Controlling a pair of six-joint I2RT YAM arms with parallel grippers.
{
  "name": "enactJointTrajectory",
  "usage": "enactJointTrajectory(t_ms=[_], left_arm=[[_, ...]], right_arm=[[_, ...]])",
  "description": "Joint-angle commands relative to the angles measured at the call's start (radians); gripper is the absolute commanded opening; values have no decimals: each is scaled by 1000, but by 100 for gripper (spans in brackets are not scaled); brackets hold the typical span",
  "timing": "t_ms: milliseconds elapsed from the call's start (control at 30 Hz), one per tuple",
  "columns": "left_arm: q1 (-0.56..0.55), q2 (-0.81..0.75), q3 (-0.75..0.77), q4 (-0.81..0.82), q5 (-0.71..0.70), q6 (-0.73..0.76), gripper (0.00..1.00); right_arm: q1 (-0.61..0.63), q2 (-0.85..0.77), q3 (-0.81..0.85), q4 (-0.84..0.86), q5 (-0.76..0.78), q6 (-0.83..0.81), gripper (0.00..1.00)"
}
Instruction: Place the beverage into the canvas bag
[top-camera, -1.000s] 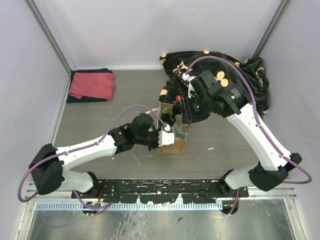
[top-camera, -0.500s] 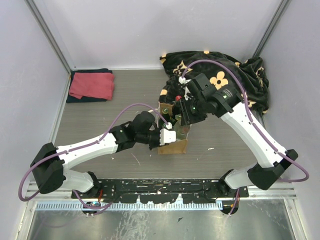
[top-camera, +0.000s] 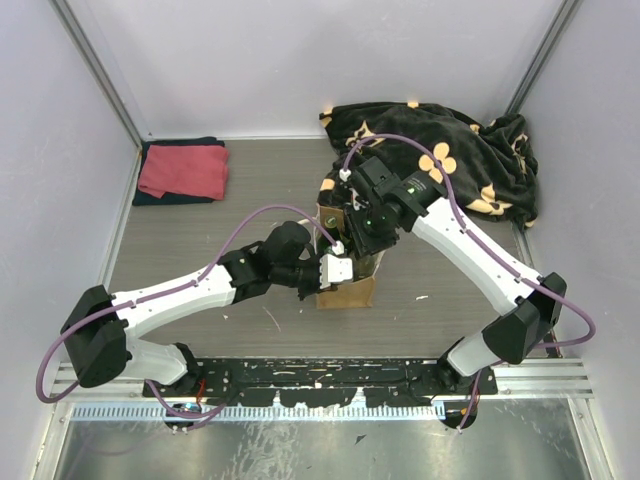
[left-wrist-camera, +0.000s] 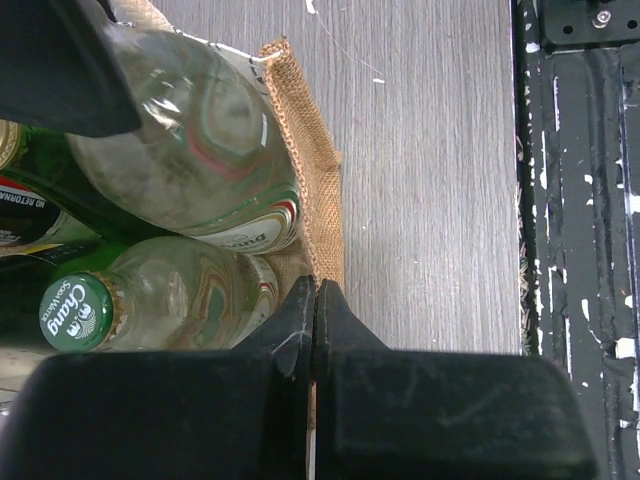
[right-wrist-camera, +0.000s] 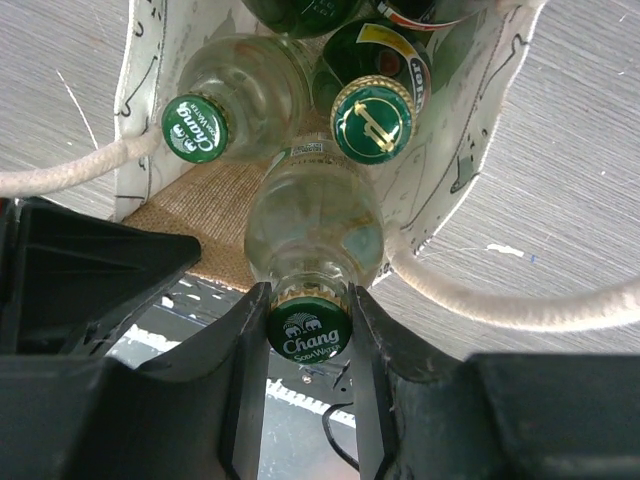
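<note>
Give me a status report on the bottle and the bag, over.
Left gripper shut on canvas bag rim. Right gripper shut on Chang bottle at cap, base inside bag. Other capped bottles inside, crowding it.

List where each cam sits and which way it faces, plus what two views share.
Top external: above and behind the bases, looking down on the table; both arms show, meeting at the canvas bag.
Left wrist: looks down past its left gripper, shut on the bag's woven rim; bottles inside, table beyond.
Right wrist: looks down into the bag past its right gripper, shut on the beverage at its capped neck.
Shared: both wrist views show the green-capped clear bottle standing in the bag.
</note>
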Motion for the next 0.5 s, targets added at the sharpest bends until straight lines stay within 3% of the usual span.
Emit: enactJointTrajectory(t_ms=[0, 467], left_arm=[[-13, -53, 57, 17, 68, -46, 0], [-12, -75, 42, 25, 76, -69, 0]], right_arm=[[16, -15, -31, 135, 21, 3, 1], [90, -1, -211, 260, 82, 80, 1]])
